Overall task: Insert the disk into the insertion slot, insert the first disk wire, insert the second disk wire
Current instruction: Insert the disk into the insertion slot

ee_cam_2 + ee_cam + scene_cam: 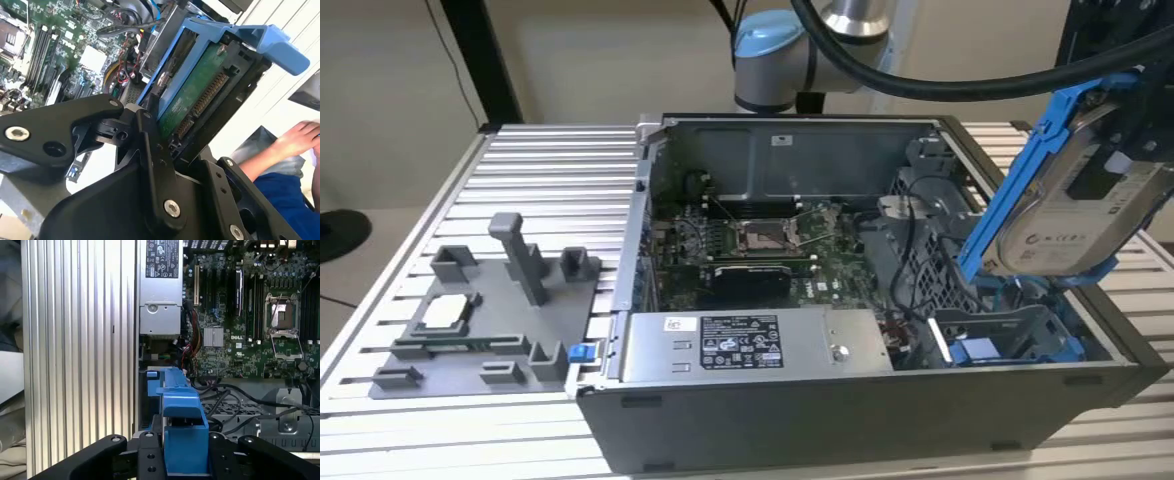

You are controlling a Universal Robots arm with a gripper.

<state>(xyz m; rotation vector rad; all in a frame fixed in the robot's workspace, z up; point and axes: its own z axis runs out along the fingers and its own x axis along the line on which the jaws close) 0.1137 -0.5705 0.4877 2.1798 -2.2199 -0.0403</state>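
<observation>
The disk [1067,215], silver-grey with a white label in a blue carrier [1014,190], hangs steeply tilted over the open computer case at the exterior view's right. My gripper [1131,135] is shut on its upper end. Below its lower edge lies the insertion slot [1001,340], a grey bay with blue tabs. In the second wrist view the disk's green circuit board [192,97] faces the camera between black fingers [150,150]. The first wrist view has the carrier's edge [182,437] clamped in my gripper [184,452]. Black cables [240,395] lie beside the bay; I cannot tell which are the disk wires.
A grey labelled power-supply box [747,345] sits along the case's front wall beside the slot, with the motherboard [761,240] behind it. A grey fixture block [494,320] stands on the ribbed table [547,170] at the exterior view's left. A person's hand [300,135] rests nearby.
</observation>
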